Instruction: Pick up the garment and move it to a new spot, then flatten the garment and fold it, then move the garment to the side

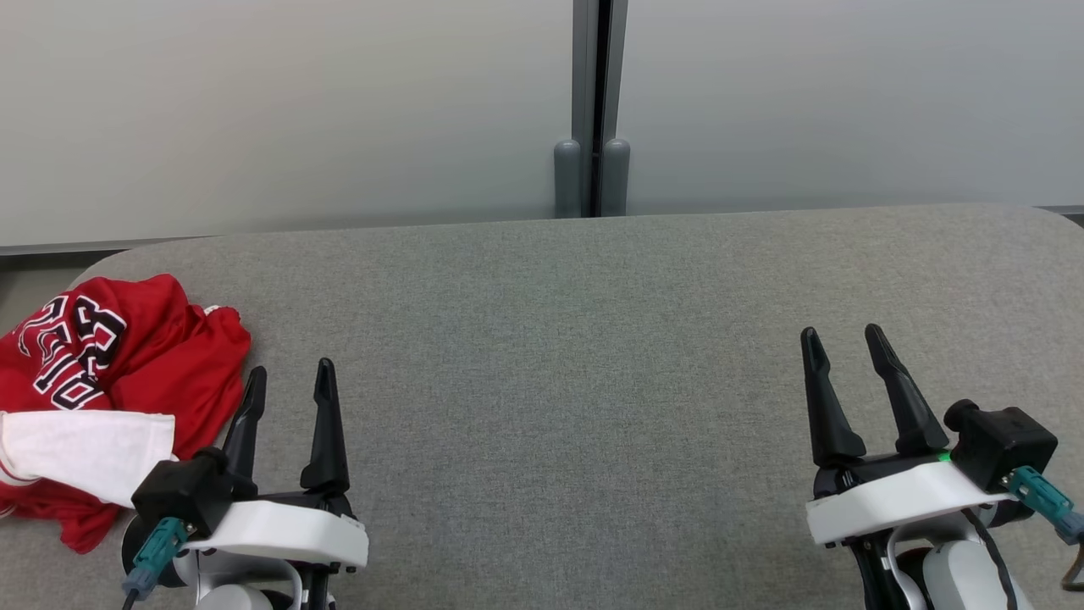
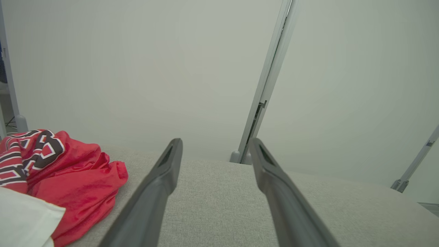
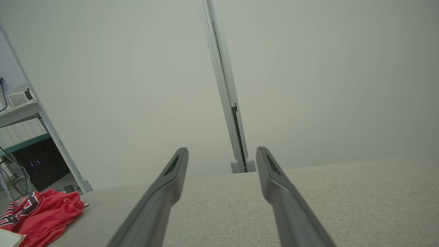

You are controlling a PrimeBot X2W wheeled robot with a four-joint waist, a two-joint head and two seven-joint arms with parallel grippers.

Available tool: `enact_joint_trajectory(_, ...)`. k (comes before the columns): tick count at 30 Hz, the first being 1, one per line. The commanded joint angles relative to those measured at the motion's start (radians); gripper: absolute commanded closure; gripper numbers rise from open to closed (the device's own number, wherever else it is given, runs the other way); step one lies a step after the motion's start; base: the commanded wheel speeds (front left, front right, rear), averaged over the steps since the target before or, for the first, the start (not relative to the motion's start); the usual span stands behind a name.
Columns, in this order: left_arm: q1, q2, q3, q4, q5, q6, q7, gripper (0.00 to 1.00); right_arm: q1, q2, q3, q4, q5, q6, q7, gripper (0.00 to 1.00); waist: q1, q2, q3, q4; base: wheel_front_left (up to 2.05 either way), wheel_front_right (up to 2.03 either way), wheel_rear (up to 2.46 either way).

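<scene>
A crumpled red garment with black-and-white lettering and a white panel lies in a heap at the left edge of the grey table. It also appears at the lower left of the left wrist view as the red garment, and far left in the right wrist view as the garment. My left gripper stands open just right of the heap, its left finger close to the cloth, holding nothing. My right gripper is open over the bare right part of the table, far from the garment.
Pale wall panels with a grey vertical post rise right behind the table's far edge. A shelf with cables and equipment stands off the table's left side. The table has rounded far corners.
</scene>
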Motion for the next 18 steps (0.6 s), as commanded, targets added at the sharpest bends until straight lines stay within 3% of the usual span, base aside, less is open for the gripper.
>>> enact_joint_trajectory(1,-0.015,0.006,-0.002,-0.008,0.023,0.004,-0.009,0.00,-0.014,-0.009,0.003,-0.004,-0.024,0.002,-0.012,0.00,0.0000,0.0000,0.000,0.000,0.00,0.00,0.00)
enact_joint_trajectory(18,-0.008,0.007,-0.016,-0.013,0.130,0.018,-0.041,0.00,-0.023,-0.010,0.021,0.005,-0.126,0.002,-0.046,0.00,0.0000,0.0000,-0.008,-0.004,0.00,0.00,0.00)
